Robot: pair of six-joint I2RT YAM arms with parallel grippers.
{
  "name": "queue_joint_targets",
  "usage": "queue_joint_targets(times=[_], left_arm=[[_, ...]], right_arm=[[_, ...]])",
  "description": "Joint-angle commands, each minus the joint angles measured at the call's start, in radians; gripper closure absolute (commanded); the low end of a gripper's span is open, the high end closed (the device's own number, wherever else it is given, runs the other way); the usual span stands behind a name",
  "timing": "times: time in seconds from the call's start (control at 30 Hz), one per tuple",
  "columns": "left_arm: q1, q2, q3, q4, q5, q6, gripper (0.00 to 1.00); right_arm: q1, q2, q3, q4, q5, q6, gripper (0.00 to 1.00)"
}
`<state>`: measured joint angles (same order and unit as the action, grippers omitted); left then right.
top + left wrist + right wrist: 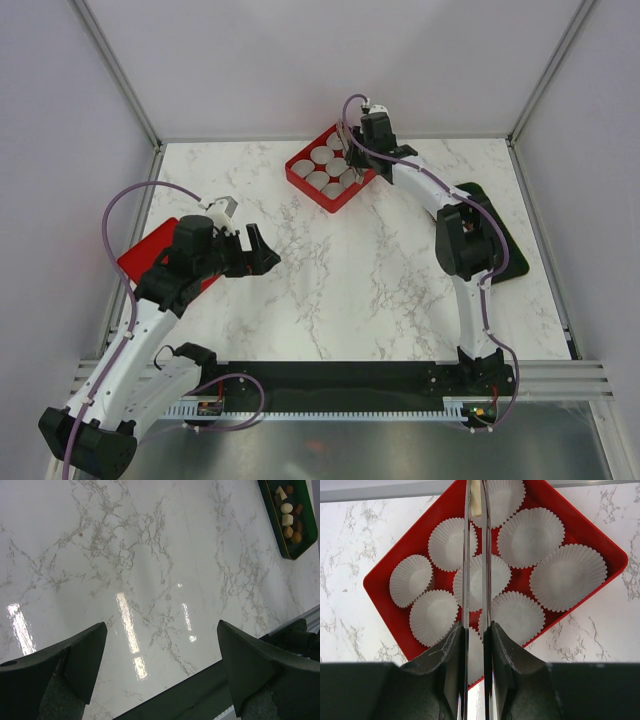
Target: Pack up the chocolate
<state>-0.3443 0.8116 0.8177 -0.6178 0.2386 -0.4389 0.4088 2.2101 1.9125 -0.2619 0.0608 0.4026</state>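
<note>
My right gripper (475, 627) is shut on long metal tweezers (466, 555) and hangs over the red tray (385, 587) of white paper cups (530, 537). The tweezer tips pinch one pale tan chocolate piece (476, 502) above the cup at the tray's far corner. The other chocolate pieces (287, 517), brown and tan, lie in a dark green tray (287, 554). My left gripper (161, 630) is open and empty, high over bare marble. In the top view the right gripper (365, 140) is at the red tray (300, 172) and the left gripper (262, 250) is at mid-left.
A red lid (140, 258) lies at the left edge under my left arm. The dark green tray (512, 250) sits at the right, partly under my right arm. White walls enclose the marble table (350, 290).
</note>
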Motion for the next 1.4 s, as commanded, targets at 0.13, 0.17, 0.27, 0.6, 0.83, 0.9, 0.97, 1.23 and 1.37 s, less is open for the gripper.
queue_joint_targets(times=[0.13, 0.17, 0.27, 0.6, 0.83, 0.9, 0.97, 1.23, 1.37], left_arm=[[0.002, 0.009, 0.001, 0.035, 0.013, 0.043, 0.0], [0.002, 0.009, 0.001, 0.033, 0.013, 0.043, 0.0], [0.001, 0.014, 0.001, 0.033, 0.013, 0.043, 0.0], [0.002, 0.023, 0.005, 0.035, 0.011, 0.043, 0.0], [0.001, 0.023, 0.005, 0.035, 0.013, 0.043, 0.0], [0.002, 0.02, 0.006, 0.033, 0.015, 0.043, 0.0], [0.002, 0.017, 0.003, 0.033, 0.015, 0.043, 0.0], [0.001, 0.005, -0.002, 0.035, 0.027, 0.043, 0.0], [0.002, 0.0, 0.0, 0.035, 0.034, 0.045, 0.0]], right_arm=[[0.004, 0.059, 0.071, 0.095, 0.022, -0.016, 0.69], [0.004, 0.06, 0.071, 0.099, 0.024, -0.016, 0.69], [0.004, 0.071, 0.072, 0.107, 0.028, -0.022, 0.67], [0.004, 0.077, 0.08, 0.112, 0.048, -0.034, 0.57], [0.004, 0.034, 0.088, 0.105, 0.048, -0.05, 0.59], [0.004, -0.009, 0.071, 0.093, 0.057, -0.05, 0.6], [0.004, -0.053, 0.045, 0.078, 0.054, -0.051, 0.6], [-0.007, -0.4, -0.206, -0.149, 0.155, -0.076, 0.6], [-0.042, -0.616, -0.363, -0.272, 0.168, -0.071, 0.6]])
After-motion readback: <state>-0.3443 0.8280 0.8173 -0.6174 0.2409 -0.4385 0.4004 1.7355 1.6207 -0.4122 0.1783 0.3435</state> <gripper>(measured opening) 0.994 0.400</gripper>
